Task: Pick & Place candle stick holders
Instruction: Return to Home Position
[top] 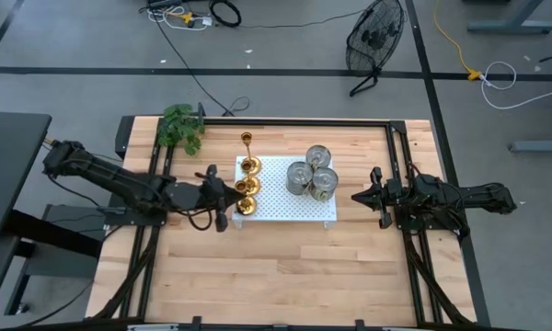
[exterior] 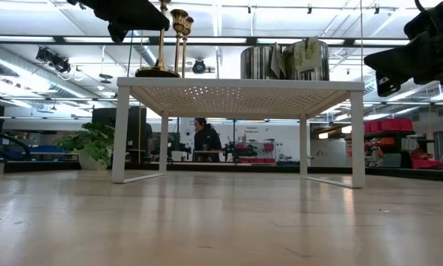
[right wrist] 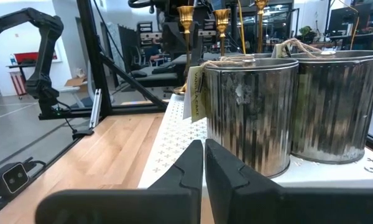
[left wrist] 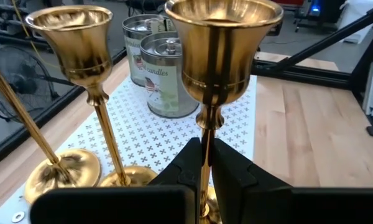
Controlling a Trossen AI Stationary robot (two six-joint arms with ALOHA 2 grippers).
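Note:
Three gold candle stick holders stand at the left edge of a white perforated shelf [top: 278, 208]. The tall one [top: 247, 140] is farthest, a second [left wrist: 81, 43] is in the middle, and the nearest one [left wrist: 224, 43] is between my left gripper's fingers. My left gripper [top: 230, 198] is shut on that nearest holder at the shelf's left edge. My right gripper [top: 357, 197] is shut and empty, just off the shelf's right edge, facing the cans. The held holder's base is partly hidden behind my fingers. My left gripper pinches the nearest holder's slim stem [left wrist: 204, 155] between its two fingers [left wrist: 186, 171], well below the cup. The fingers come level from the table's left side and lie across the stem. The holder is upright. I cannot tell whether its base rests on the shelf.
Three tin cans [top: 313, 175] stand on the shelf's right half. A potted plant [top: 181, 127] sits at the table's far left corner. Bare wood table lies on the near side of the shelf. A person shows far behind the table [exterior: 204, 137].

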